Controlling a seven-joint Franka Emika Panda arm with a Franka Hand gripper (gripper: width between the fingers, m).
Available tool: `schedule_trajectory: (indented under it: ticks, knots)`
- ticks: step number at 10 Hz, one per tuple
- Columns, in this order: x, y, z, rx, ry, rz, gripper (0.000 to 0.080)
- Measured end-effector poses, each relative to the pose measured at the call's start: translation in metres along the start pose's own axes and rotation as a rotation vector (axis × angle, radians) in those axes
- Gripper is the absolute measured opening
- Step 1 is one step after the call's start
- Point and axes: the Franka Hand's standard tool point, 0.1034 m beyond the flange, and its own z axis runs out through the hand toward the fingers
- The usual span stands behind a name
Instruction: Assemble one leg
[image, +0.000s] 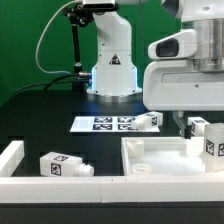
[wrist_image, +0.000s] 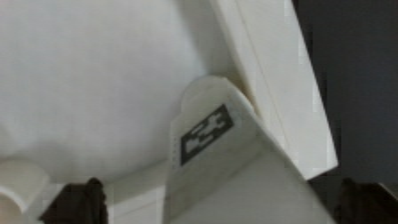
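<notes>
My gripper (image: 194, 127) hangs over the near right corner of the white square panel (image: 150, 163). In the wrist view a leg (wrist_image: 217, 135) with its black-and-white tag reaches from between my gripper (wrist_image: 217, 203) fingers. The dark fingertips (wrist_image: 80, 203) stand on either side of it and are open. The leg's end lies against the panel's raised rim (wrist_image: 267, 60), over the panel's floor (wrist_image: 89, 80). In the exterior view this leg (image: 212, 146) shows just below my hand, partly hidden by it.
Another leg (image: 58, 164) lies on the black table at the exterior view's left. One leg (image: 147, 121) sits at the edge of the marker board (image: 105, 124). A further leg (image: 203, 127) lies at the right. A white barrier (image: 12, 160) frames the front left. The robot base (image: 110, 70) stands behind.
</notes>
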Motion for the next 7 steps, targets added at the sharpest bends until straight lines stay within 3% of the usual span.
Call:
schedule_trajectory:
  ticks: [2, 3, 4, 5, 7]
  knots:
    - [-0.0036, -0.0049, 0.0011, -0.016, -0.014, -0.341, 0.0649]
    - [-0.0037, -0.0068, 0.0004, -0.015, -0.013, -0.387, 0.0649]
    - [-0.0034, -0.0049, 0.0011, -0.016, -0.013, -0.383, 0.0521]
    - [-0.0034, -0.0046, 0.0012, -0.017, -0.013, -0.364, 0.0521]
    - [-0.0036, -0.0047, 0.0014, -0.016, -0.013, -0.309, 0.0284]
